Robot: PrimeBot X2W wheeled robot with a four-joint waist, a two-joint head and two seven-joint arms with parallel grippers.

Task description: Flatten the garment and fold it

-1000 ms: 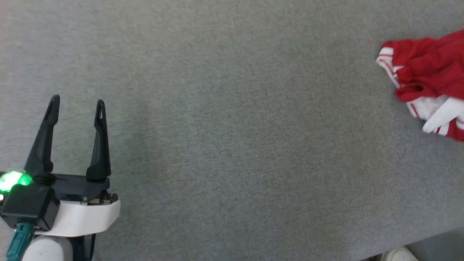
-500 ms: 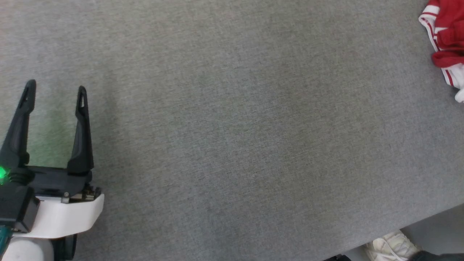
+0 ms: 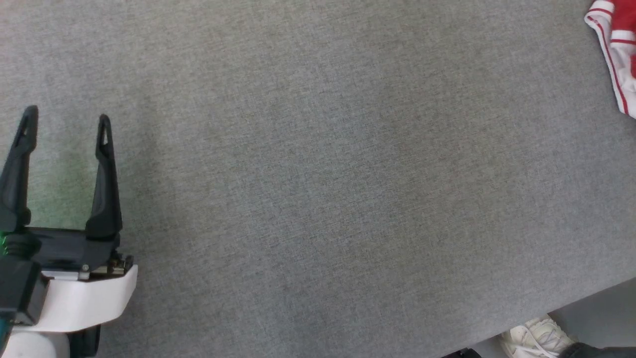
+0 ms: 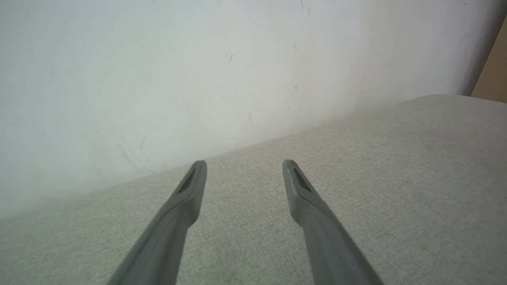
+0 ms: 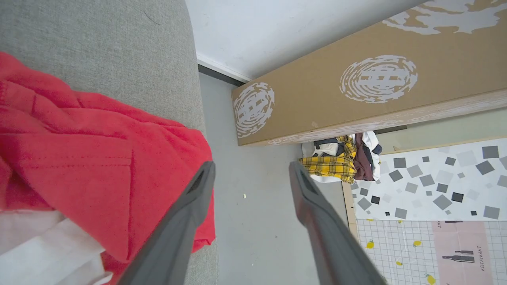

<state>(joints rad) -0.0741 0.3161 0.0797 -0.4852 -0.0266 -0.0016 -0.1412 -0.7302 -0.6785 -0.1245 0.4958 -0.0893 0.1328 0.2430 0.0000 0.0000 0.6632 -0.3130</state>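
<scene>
At the right edge of the grey fabric surface (image 3: 318,179), the garment (image 3: 623,54) (image 5: 79,158) lies bunched, red folds over white. The right gripper (image 5: 252,164) hangs over that edge beside it, fingers apart, empty. Near the surface's left side, the left gripper (image 3: 67,114) (image 4: 244,163) hovers, fingers likewise apart, holding nothing.

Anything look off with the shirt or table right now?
The garment lies crumpled, bunched right at the grey table's right edge, not spread flat. The right gripper hovers open by it; the left gripper is open over bare table.
</scene>
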